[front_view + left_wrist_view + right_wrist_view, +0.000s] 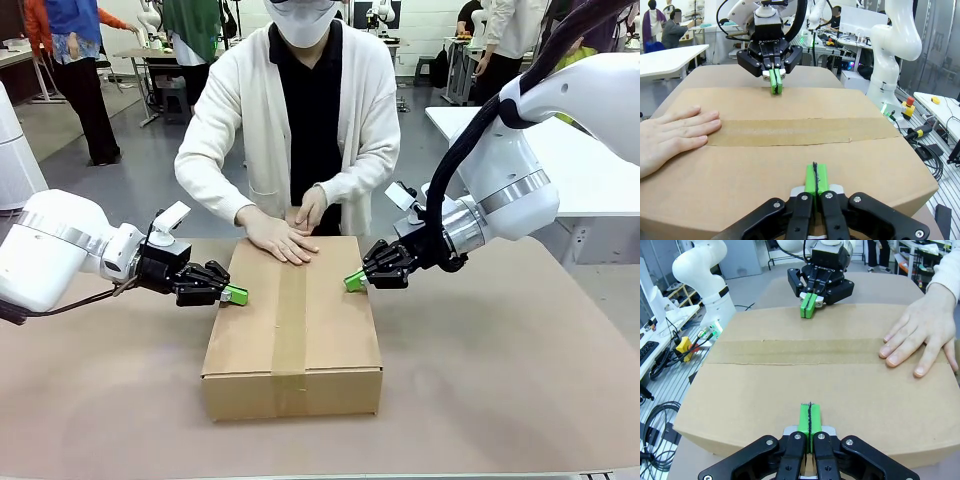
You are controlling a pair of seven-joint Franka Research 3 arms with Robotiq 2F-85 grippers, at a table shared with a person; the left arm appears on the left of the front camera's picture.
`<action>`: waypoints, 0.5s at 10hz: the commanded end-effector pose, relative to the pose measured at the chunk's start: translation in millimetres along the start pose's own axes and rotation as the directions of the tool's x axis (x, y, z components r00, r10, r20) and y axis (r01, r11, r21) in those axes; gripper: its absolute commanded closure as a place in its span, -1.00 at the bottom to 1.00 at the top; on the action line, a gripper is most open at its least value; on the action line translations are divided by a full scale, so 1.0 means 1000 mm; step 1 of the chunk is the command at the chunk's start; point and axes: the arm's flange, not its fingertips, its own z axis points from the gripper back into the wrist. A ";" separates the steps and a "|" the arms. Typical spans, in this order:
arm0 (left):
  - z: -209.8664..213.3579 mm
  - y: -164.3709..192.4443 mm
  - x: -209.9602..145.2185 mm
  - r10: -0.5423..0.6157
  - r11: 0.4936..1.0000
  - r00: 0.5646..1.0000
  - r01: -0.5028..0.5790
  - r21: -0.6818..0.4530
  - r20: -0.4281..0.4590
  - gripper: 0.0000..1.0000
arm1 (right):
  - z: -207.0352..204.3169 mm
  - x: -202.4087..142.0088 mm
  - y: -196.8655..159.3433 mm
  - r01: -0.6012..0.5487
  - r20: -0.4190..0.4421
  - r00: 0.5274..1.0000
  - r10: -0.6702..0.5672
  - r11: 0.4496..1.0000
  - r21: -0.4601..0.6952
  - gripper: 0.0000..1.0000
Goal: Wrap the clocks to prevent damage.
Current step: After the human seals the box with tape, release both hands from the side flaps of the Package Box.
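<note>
taped cardboard box [292,325], left gripper [236,294] and right gripper [353,281] fully closed, pressing opposite sides, person's hand [279,238] on top

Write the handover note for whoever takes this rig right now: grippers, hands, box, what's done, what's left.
Left gripper: shut, pads together, tip against the left top edge of the cardboard box.
Right gripper: shut, tip against the box's right top edge, opposite the left one.
Person's hand: flat on the far end of the lid; the other hand just behind it at the far edge.
Box: flaps closed, a strip of brown tape running along the centre seam and down the near face.
Done: box closed and seam taped.
Left: cannot tell; the clocks are presumably inside.
</note>
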 end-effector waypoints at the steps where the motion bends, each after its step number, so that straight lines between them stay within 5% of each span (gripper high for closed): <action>1: -0.001 0.000 -0.001 0.001 1.000 1.000 -0.001 0.006 -0.007 0.99 | -0.002 -0.002 0.000 0.002 -0.009 1.000 -0.002 1.000 -0.005 0.98; 5: -0.001 0.000 -0.001 0.001 1.000 1.000 -0.001 0.006 -0.007 0.99 | -0.002 -0.002 0.000 0.002 -0.009 1.000 -0.002 1.000 -0.005 0.98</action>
